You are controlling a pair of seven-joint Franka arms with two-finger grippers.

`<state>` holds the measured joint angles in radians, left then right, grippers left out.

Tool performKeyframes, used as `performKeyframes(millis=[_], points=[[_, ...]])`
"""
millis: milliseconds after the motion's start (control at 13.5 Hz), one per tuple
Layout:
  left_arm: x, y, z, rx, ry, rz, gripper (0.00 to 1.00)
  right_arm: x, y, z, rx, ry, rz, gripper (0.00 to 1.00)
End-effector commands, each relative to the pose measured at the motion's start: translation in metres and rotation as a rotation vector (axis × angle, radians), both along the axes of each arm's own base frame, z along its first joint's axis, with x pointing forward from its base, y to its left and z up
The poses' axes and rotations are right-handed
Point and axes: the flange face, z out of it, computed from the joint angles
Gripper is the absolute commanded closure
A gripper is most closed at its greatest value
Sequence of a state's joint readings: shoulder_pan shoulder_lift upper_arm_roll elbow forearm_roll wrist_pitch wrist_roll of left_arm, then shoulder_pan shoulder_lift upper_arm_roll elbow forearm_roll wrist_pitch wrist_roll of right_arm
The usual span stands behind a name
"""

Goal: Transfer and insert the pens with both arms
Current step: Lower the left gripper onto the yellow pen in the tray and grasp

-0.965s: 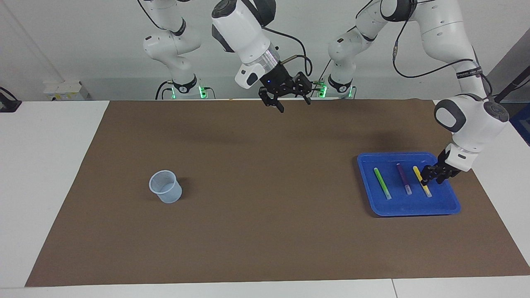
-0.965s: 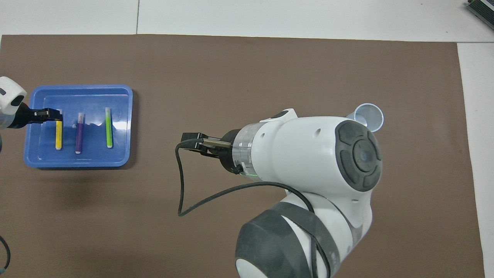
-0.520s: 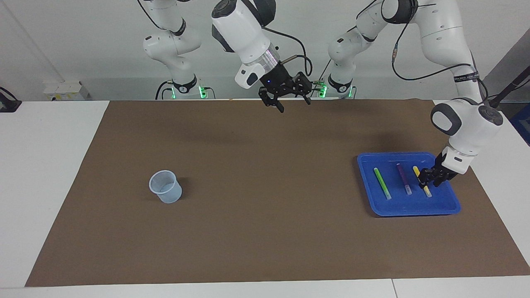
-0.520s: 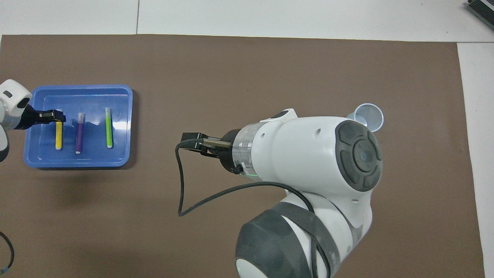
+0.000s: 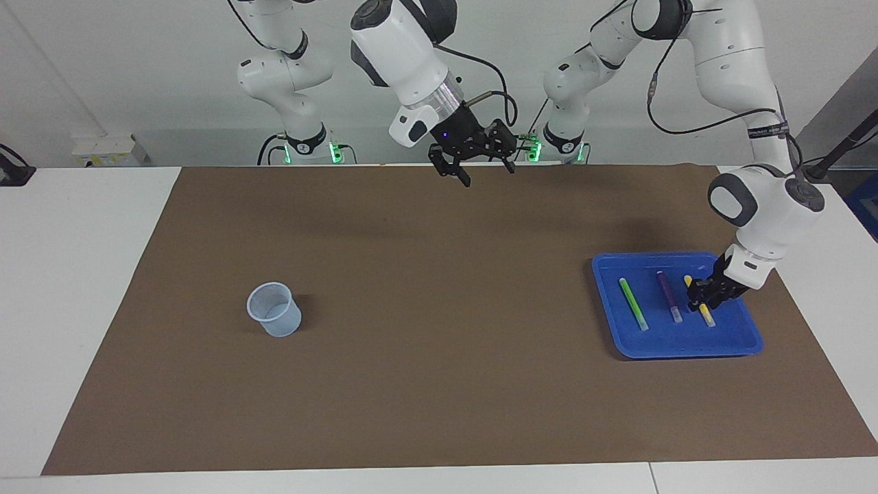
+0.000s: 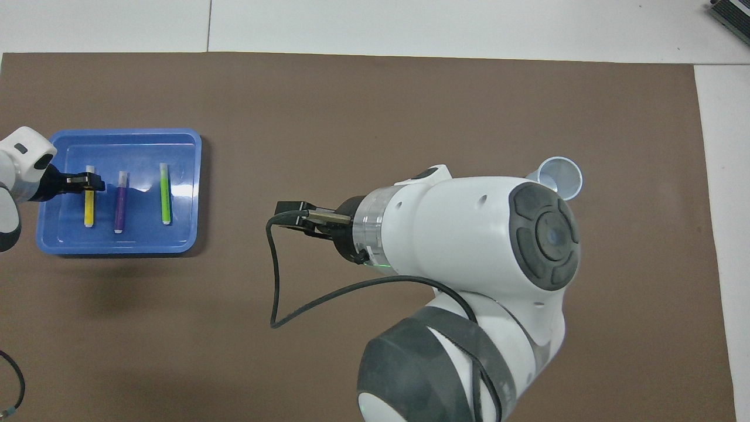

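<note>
Three pens lie side by side in a blue tray toward the left arm's end of the table: light green, purple and yellow. My left gripper is down in the tray, across the yellow pen's middle, and the pen still lies flat. My right gripper is open and empty, waiting in the air over the middle of the mat. In the overhead view that gripper sticks out to the left of the right arm's body.
A pale blue translucent cup stands upright on the brown mat toward the right arm's end. The white table top shows around the mat.
My left gripper has come down and moved a little along the tray onto the yellow pen. The pens, the cup and the right arm have not moved.
</note>
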<state>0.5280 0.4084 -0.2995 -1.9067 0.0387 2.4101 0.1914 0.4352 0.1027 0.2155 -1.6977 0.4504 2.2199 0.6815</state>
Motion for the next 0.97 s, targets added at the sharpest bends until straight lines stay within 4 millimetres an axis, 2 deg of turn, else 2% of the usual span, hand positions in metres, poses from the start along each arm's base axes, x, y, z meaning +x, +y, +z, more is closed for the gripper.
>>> performKeyframes(millis=[0, 74, 148, 297, 371, 668, 817, 891], points=[[-0.004, -0.001, -0.005, 0.031, -0.006, -0.027, 0.52, 0.001, 0.001, 0.001, 0.026, 0.005, -0.021, 0.00], [-0.005, -0.001, -0.004, 0.032, -0.006, -0.032, 0.57, 0.001, 0.001, 0.001, 0.025, 0.006, -0.021, 0.00], [-0.005, 0.000, -0.004, 0.033, -0.005, -0.036, 0.68, 0.001, 0.002, 0.001, 0.025, 0.006, -0.019, 0.00], [-0.006, 0.000, -0.005, 0.033, -0.003, -0.037, 0.97, 0.001, 0.001, 0.001, 0.025, 0.006, -0.021, 0.00], [-0.006, 0.000, -0.005, 0.033, -0.003, -0.037, 1.00, 0.001, 0.001, 0.001, 0.025, 0.004, -0.020, 0.00], [-0.006, 0.001, -0.004, 0.031, 0.003, -0.037, 1.00, 0.000, 0.001, 0.000, 0.021, 0.012, -0.017, 0.00], [-0.001, 0.006, 0.006, 0.034, 0.010, -0.047, 1.00, 0.001, 0.001, 0.001, 0.022, 0.011, -0.017, 0.00], [0.006, 0.009, 0.019, 0.036, 0.015, -0.057, 1.00, 0.001, 0.001, 0.001, 0.023, 0.009, -0.018, 0.00]])
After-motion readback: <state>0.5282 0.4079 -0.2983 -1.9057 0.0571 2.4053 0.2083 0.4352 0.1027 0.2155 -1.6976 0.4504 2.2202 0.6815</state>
